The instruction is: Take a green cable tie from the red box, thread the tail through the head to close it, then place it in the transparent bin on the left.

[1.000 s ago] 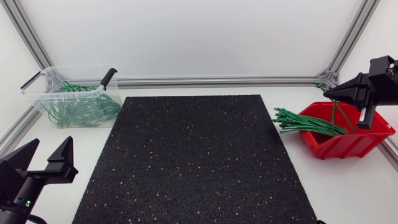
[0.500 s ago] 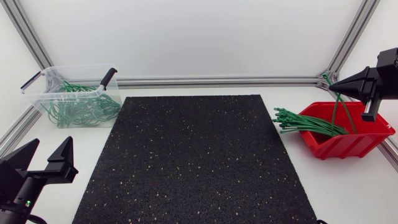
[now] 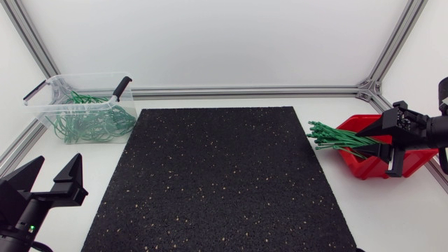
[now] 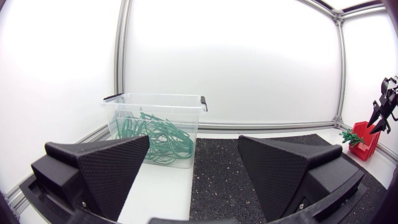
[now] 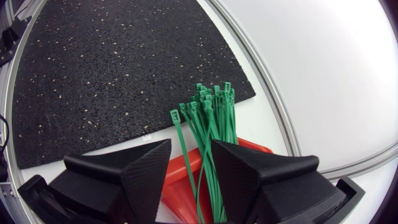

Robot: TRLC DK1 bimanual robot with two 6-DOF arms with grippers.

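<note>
- Mat (image 3: 220,178): centred on the surface (image 3: 392,217); all other places are given relative to it.
- Bin (image 3: 80,105): on the surface off the mat's far-left corner, just beside the mat's edge.
- Looped cable ties (image 3: 91,124): inside the bin.
- Box (image 3: 367,165): on the surface right of the mat, toward its far end.
- Loose tie bundle (image 3: 339,138): in the box, with the heads poking out over the rim toward the mat and ending just beside its right edge.
- Right pincer (image 3: 378,150): right of the mat, over the box; the ties run between its spread fingers (image 5: 249,174).
- Left pincer (image 3: 56,166): off the mat's near-left corner, well apart from the bin, fingers spread.
</note>
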